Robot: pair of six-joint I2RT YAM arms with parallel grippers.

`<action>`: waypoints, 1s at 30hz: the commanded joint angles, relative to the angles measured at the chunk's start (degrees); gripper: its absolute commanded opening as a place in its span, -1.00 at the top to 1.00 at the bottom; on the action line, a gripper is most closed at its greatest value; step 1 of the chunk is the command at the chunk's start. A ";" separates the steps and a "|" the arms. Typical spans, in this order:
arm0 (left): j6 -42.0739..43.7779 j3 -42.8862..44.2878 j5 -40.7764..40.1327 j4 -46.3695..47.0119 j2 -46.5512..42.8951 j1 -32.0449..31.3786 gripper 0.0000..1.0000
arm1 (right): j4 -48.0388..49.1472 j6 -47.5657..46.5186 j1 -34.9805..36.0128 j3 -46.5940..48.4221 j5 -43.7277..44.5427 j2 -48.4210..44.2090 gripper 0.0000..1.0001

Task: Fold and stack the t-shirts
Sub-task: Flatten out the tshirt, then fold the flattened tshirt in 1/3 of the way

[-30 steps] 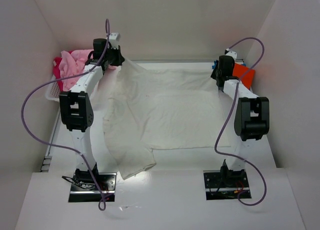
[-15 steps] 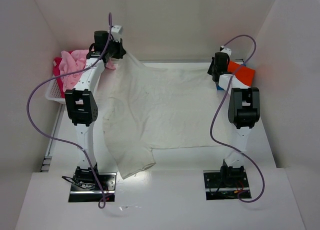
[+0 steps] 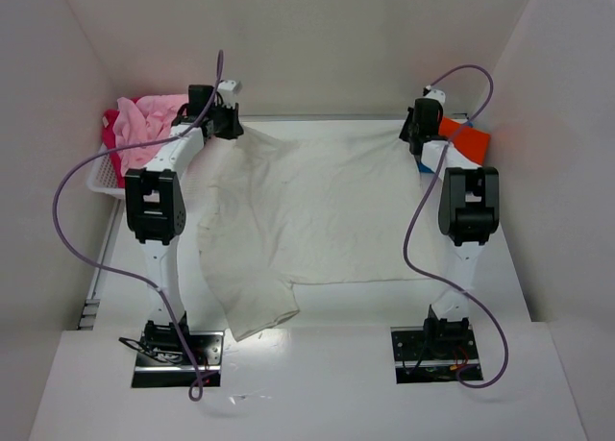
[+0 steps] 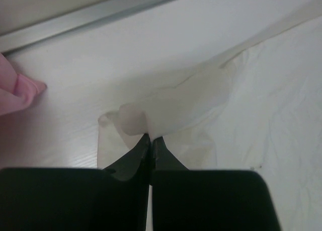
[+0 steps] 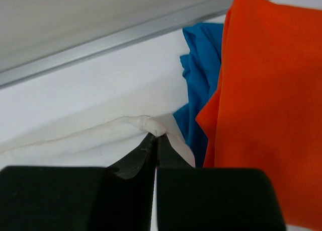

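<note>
While the light pink t-shirt [image 3: 144, 122] is heaped in the basket [image 3: 101, 177], the cream-white t-shirt [image 3: 317, 206], spread across the table [image 3: 365, 305], is pinched at its far corners by the left gripper [image 4: 151, 138] and the right gripper [image 5: 155, 137], beside the orange t-shirt [image 5: 261, 90].

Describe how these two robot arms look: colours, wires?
The left arm and right arm are slim white links with black joint blocks on dark base plates. A purple cable loops along each. The left gripper and right gripper have black fingers.
</note>
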 commanded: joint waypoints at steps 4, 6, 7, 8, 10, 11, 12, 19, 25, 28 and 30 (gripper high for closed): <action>2.40 -8.77 -1.43 3.90 -11.72 0.37 1.00 | 3.43 -0.64 -0.56 -7.87 0.91 -9.91 1.00; 2.40 -11.53 -1.43 3.90 -13.87 0.37 1.00 | 4.04 -0.36 -0.56 -10.88 0.91 -12.32 1.00; 2.40 -12.40 -1.43 3.90 -15.28 0.37 1.00 | 4.05 -0.21 -0.56 -12.11 0.91 -13.13 1.00; 2.40 -13.49 -1.43 3.90 -16.16 0.37 1.00 | 4.05 0.17 -0.56 -13.73 0.91 -13.84 1.00; 2.92 -15.88 -0.44 3.81 -18.77 0.37 1.00 | 4.13 0.69 -0.56 -16.49 0.91 -15.87 1.00; 2.93 -17.45 0.46 3.22 -20.34 0.37 1.00 | 4.72 0.70 -0.56 -17.84 0.91 -16.77 1.00; 3.51 -18.44 1.00 2.44 -21.24 0.37 1.00 | 4.75 0.70 -0.56 -17.90 0.91 -16.81 1.00; 4.25 -28.03 3.40 -0.67 -29.99 0.37 1.00 | 4.22 2.36 -0.56 -22.92 -0.14 -19.63 1.00; -0.47 -35.70 5.25 -0.24 -35.59 0.20 1.00 | 3.70 2.89 -0.56 -26.66 -0.67 -21.38 1.00; -1.72 -38.32 5.15 -2.00 -38.09 -1.47 1.00 | 3.79 4.21 -0.56 -29.49 -0.67 -23.34 1.00; -2.38 -40.76 4.76 -2.95 -39.37 -2.00 1.00 | 4.22 4.21 -0.56 -30.28 -0.67 -23.93 1.00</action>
